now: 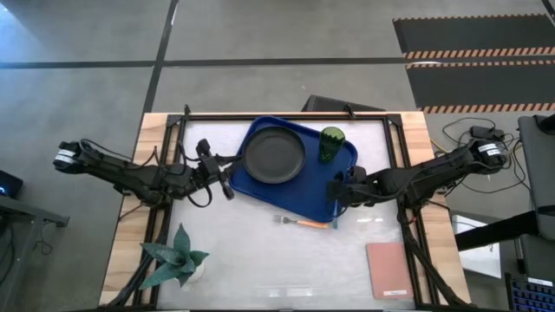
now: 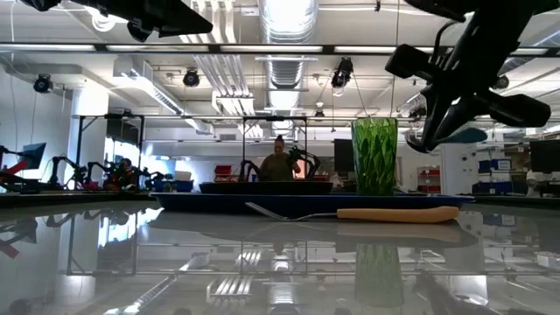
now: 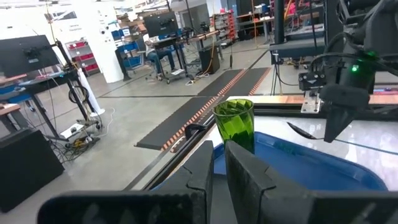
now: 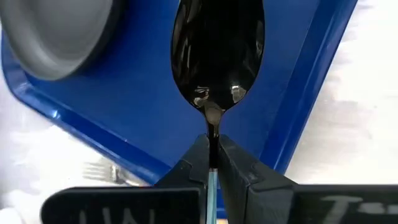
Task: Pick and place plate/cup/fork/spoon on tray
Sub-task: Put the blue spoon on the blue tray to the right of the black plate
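The blue tray point(image 1: 260, 186) lies mid-table. The dark plate point(image 1: 274, 155) sits on its left half. The green cup point(image 1: 331, 143) stands upright at its far right corner. The orange-handled fork point(image 1: 305, 224) lies flat on the table just near of the tray; it also shows in the low view point(image 2: 398, 213). My right gripper point(image 1: 338, 192) is over the tray's right part, shut on the spoon point(image 4: 217, 56). My left gripper point(image 1: 227, 187) hovers by the tray's left edge, shut and empty. My right gripper pinches the spoon's thin neck point(image 4: 212, 135) between its two fingers, just behind the dark bowl. The teal handle point(image 4: 212, 186) runs back between the fingers, and the bowl sticks out ahead of them. The arm comes from the table's right. The spoon is held clear above the tray point(image 4: 124, 118).
A pale teal spiky plant point(image 1: 178, 258) stands at the near left corner. A pink pad point(image 1: 388, 270) lies at the near right. Bare table lies between them, near of the fork. A person shows in the room behind the table point(image 2: 278, 162).
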`<state>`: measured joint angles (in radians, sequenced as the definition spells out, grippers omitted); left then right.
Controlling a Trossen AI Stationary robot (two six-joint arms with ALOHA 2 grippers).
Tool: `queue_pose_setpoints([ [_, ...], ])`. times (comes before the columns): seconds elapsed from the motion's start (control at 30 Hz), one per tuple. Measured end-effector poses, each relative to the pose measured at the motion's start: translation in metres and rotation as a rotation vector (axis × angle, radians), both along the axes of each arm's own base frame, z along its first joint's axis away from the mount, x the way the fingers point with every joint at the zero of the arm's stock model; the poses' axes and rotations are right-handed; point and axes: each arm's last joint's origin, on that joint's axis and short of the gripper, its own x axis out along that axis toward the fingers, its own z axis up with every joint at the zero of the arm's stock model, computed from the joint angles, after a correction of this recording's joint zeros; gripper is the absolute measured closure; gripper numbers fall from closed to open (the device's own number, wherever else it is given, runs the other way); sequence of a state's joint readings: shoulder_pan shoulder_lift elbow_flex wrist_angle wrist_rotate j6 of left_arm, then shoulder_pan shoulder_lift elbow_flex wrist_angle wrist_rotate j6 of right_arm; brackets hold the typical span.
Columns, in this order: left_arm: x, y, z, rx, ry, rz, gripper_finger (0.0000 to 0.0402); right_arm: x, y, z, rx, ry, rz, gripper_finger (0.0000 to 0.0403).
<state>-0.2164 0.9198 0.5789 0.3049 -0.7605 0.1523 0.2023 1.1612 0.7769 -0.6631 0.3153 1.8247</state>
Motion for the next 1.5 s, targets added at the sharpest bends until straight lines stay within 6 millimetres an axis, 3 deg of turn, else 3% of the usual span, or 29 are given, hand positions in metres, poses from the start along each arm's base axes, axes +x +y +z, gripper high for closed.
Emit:
queue_pose_setpoints([
  [0.43,-0.002,0.000,-0.004,0.115,0.076,-0.004,0.0378,0.018,-0.019,-0.030,0.003,0.113,-0.080,0.0392],
  [0.97,-0.008,0.002,0.004,0.120,0.034,-0.002,0.0378,0.025,-0.051,-0.040,-0.049,0.133,-0.196,0.0392],
  [1.5,-0.008,0.002,0.004,0.120,0.033,-0.002,0.0378,0.030,-0.051,-0.061,-0.046,0.216,-0.205,0.0390],
])
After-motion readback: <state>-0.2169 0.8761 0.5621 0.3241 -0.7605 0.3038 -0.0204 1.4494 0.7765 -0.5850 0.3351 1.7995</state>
